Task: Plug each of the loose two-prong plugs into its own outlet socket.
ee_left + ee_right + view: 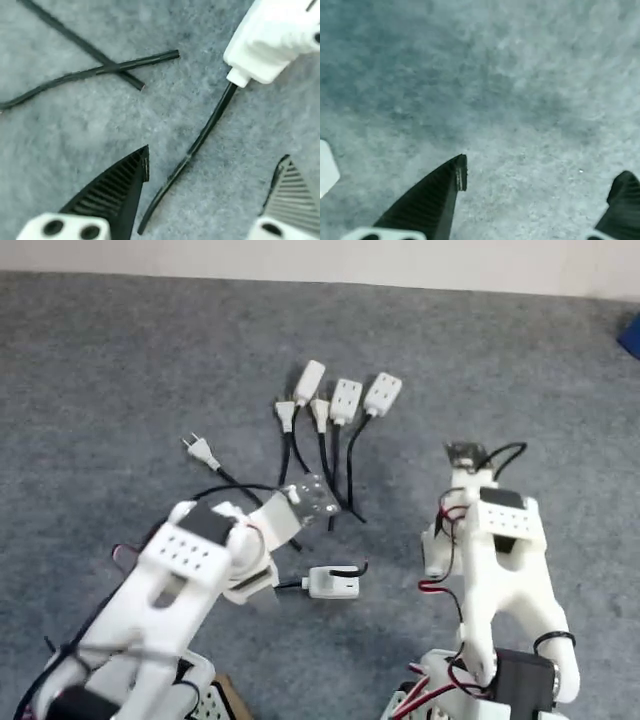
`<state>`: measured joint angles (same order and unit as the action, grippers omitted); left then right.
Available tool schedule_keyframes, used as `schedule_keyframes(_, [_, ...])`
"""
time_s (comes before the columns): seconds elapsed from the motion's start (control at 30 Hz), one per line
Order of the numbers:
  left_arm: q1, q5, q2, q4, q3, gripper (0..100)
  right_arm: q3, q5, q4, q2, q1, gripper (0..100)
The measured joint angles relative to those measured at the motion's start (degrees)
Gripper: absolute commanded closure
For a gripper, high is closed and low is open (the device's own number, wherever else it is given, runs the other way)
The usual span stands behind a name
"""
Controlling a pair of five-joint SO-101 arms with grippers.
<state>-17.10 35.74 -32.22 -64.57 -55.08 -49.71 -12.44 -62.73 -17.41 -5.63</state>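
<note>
Left claw (pixel 210 195): we saw it spread open and empty, a black cord (pixel 200 142) running between its fingers (pixel 120 190).
Right claw (pixel 535 200): also open, holding nothing, over bare counter (pixel 520 90).
Loose plug (pixel 200 449): it lay on the counter, well apart from the lone socket (pixel 331 583) near the left arm.
Risk: we judged that pinching the cord, not a plug body, would merely drag it.

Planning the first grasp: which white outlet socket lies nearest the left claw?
The lone socket beside the left claw, its cord running between the open fingers; the other sockets sit clustered farther away.
</note>
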Motion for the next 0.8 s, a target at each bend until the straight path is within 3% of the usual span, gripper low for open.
schedule_keyframes(0.23, [0.09, 6.24, 13.54, 3.96, 3.96, 62, -3.34, 0.00, 6.95, 0.00, -5.80, 58.4])
schedule_keyframes(0.43, [-0.70, 7.30, 21.63, 5.89, 10.29, 62, -4.92, 0.00, 11.60, 0.00, -6.24, 58.4])
schedule_keyframes(0.63, [-6.07, 4.66, 25.14, -0.26, 22.24, 62, -4.92, 0.00, 10.02, -1.76, 0.26, 58.4])
schedule_keyframes(0.8, [-11.08, 0.62, 26.46, -4.22, 25.41, 62, -5.54, 0.00, 1.93, -14.42, 5.45, 58.4])
